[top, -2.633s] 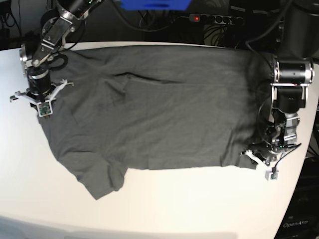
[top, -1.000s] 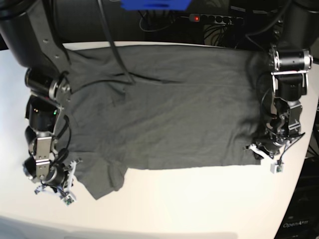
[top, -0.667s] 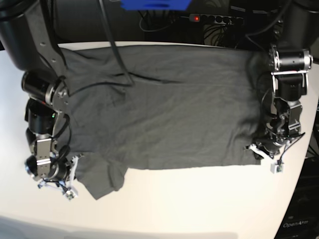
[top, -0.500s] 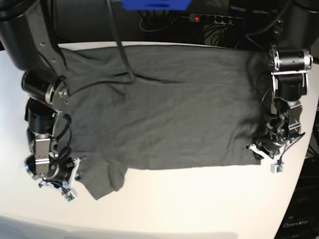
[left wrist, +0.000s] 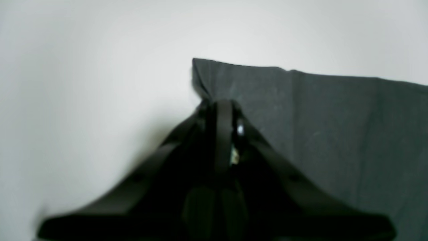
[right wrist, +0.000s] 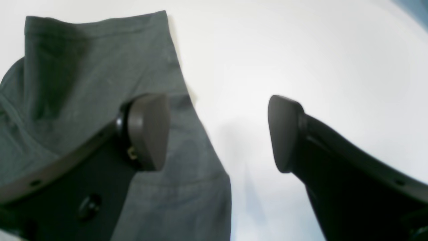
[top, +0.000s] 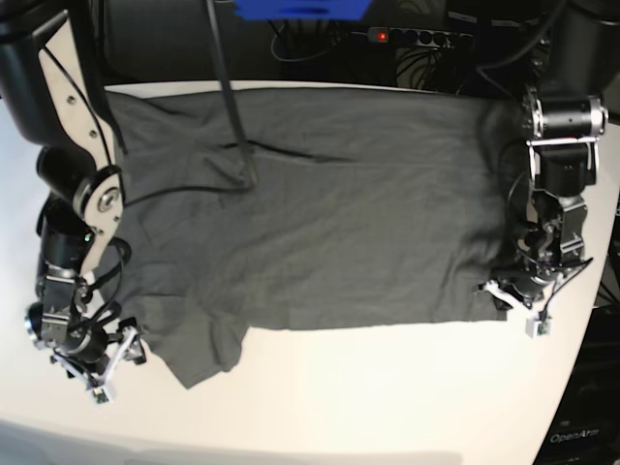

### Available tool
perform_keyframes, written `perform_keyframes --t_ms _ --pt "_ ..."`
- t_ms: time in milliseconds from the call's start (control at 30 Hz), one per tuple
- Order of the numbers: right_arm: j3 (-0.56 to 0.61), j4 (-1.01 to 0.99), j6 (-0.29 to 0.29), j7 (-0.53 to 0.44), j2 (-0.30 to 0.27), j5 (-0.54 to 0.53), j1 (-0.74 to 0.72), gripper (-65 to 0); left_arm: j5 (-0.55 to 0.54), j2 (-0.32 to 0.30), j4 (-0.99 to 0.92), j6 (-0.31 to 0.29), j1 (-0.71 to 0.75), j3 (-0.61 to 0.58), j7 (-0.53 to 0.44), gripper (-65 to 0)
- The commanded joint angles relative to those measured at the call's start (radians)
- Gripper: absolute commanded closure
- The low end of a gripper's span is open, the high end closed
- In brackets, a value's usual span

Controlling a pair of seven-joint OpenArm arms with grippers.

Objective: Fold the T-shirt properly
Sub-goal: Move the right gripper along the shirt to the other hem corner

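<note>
Dark cables (top: pixel 228 116) trail across the top of the shirt (top: pixel 320 213) from the right arm (top: pixel 68 165), and that arm's bulk covers the shirt's left edge in the base view, so part of the sleeve side is hidden; behind the tabletop (top: pixel 368 387) a power strip (top: pixel 417 37) with a red light sits among tangled wires, a blue shape (top: pixel 300 8) at the top edge, the rest of the room dark. The tabletop is plain white, curved at its far right rim, and the shirt lies spread flat over most of it, wrinkled, one sleeve (top: pixel 203 349) sticking out toward the front at lower left. Right tool (right wrist: pixel 217 134) at that lower-left corner: jaws wide apart, one pad (right wrist: pixel 147 130) over the grey cloth near the sleeve's edge, the other pad (right wrist: pixel 284 134) over bare white surface, nothing between them; whether the pads touch down is hard to tell. Left tool (left wrist: pixel 222 107) at the shirt's lower-right corner in the base view: jaws pressed together, pinching the hem corner (left wrist: pixel 200 77), the cloth bunching into a small fold right at the tips. The wrist view there is blurred, but the fabric runs straight into the closed tips. The left arm (top: pixel 562 174) stands along the shirt's right edge, shading it
</note>
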State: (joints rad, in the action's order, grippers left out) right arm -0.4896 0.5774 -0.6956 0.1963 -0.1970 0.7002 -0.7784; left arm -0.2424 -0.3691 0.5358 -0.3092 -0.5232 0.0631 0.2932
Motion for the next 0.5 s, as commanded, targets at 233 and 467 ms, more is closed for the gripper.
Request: perform_keyframes --t_ms 233,467 --pt "-0.056 -0.035 -0.003 -0.027 -0.006 -0.014 -0.019 -45.1 0.016 -0.009 0.0 0.009 -0.008 0.001 0.034 -2.8" --pt "-0.105 -0.124 -0.003 -0.091 -0.009 -0.014 -0.013 -45.0 0.015 -0.011 0.002 0.009 0.007 0.001 0.034 -2.8"
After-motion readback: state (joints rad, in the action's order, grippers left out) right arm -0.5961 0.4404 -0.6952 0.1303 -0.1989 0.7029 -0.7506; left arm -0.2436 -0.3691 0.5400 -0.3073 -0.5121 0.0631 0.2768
